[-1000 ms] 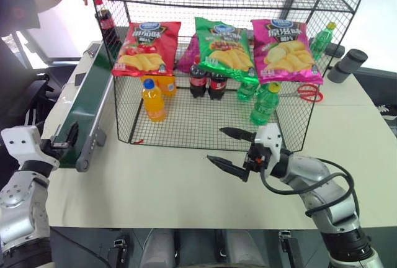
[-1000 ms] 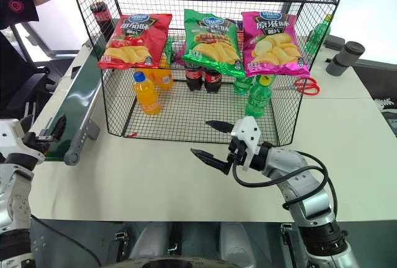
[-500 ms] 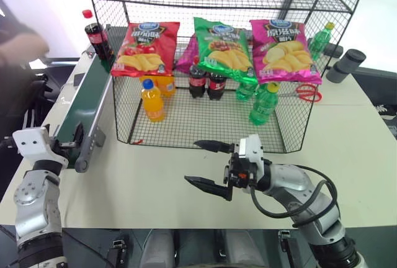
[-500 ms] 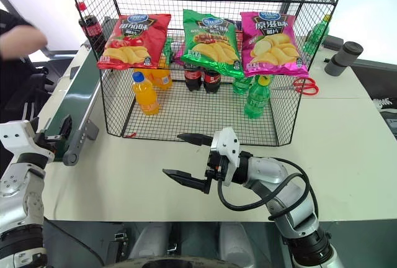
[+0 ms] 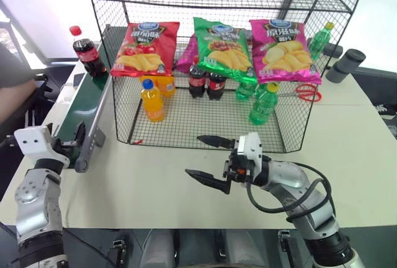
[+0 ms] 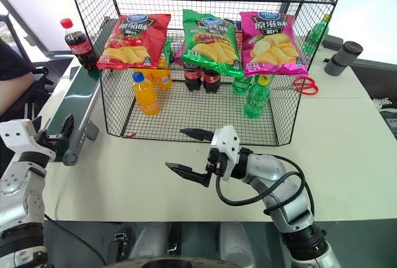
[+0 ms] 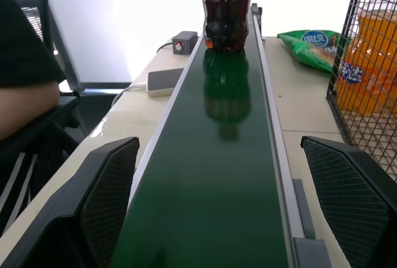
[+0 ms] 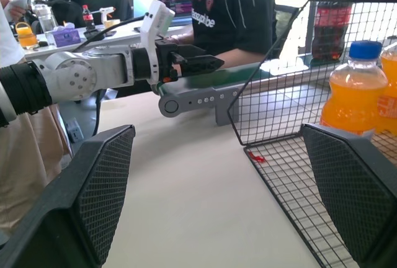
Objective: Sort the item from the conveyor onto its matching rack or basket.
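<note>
The small red-capped plastic cola bottle [image 5: 85, 53] now stands free on the dark-green conveyor belt [image 5: 84, 103] at upper left, the person's hand gone, so both open-fingered grippers [image 5: 75, 138] [image 5: 207, 159] can await it.

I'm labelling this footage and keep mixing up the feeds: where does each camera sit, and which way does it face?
Left and right eye views: on the head, looking forward and down at the table, the rack and both arms.
Left wrist view: on the left wrist, looking along the conveyor at the cola bottle; its open fingers frame the belt.
Right wrist view: on the right wrist, facing the left gripper at the conveyor's end.
Shared: the conveyor appears in all four.
</note>
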Motion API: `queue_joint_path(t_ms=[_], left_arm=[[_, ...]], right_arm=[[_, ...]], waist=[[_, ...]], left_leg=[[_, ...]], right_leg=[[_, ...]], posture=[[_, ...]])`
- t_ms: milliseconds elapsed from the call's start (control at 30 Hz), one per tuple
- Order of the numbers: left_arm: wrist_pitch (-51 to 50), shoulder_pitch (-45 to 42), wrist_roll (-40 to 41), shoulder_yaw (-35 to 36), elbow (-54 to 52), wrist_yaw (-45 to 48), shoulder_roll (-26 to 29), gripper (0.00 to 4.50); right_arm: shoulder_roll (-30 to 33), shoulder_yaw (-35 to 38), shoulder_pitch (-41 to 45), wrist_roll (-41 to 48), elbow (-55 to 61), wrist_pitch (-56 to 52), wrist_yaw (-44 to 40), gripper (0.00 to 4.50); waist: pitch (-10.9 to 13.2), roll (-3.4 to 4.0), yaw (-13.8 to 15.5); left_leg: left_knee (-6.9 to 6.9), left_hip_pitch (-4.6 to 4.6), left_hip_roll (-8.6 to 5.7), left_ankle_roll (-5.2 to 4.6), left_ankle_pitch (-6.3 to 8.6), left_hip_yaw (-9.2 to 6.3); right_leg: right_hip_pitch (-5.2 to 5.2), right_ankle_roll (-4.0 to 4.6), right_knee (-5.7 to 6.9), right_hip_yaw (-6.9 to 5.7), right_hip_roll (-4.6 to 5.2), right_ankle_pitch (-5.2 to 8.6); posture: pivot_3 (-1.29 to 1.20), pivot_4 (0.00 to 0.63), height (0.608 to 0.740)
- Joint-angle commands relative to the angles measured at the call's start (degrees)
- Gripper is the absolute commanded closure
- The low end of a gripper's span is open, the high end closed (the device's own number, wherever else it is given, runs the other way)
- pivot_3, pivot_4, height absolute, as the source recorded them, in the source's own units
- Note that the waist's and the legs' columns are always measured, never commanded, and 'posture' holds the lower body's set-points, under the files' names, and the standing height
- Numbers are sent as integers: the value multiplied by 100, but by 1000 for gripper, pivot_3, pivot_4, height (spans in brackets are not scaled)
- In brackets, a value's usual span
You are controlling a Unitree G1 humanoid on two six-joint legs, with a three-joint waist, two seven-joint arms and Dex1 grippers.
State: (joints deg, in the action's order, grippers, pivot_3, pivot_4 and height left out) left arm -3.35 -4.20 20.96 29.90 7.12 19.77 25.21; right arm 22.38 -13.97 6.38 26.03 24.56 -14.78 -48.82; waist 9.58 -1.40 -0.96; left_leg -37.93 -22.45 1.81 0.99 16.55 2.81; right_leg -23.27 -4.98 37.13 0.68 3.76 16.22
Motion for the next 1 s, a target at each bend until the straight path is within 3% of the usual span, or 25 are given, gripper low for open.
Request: queue_joint_path(t_ms=[33, 1000], left_arm=[[-49, -35, 131, 71, -61, -11, 46, 0], [17, 104, 232, 205, -108, -170, 54, 0]], right_arm=[[-58, 3, 73, 56, 131, 62, -11, 63], [-163, -44, 118, 224, 137, -117, 15, 63]], waist=[[0, 0, -2], [0, 0, -3]], left_leg=[[0, 0, 0, 0, 0, 0], [2, -1, 0, 1, 1, 0]], right_leg=[[0, -1, 0, 0, 0, -1], [-3, 5, -1, 0, 2, 3]], posture=[[0, 150, 740], [0, 150, 740]])
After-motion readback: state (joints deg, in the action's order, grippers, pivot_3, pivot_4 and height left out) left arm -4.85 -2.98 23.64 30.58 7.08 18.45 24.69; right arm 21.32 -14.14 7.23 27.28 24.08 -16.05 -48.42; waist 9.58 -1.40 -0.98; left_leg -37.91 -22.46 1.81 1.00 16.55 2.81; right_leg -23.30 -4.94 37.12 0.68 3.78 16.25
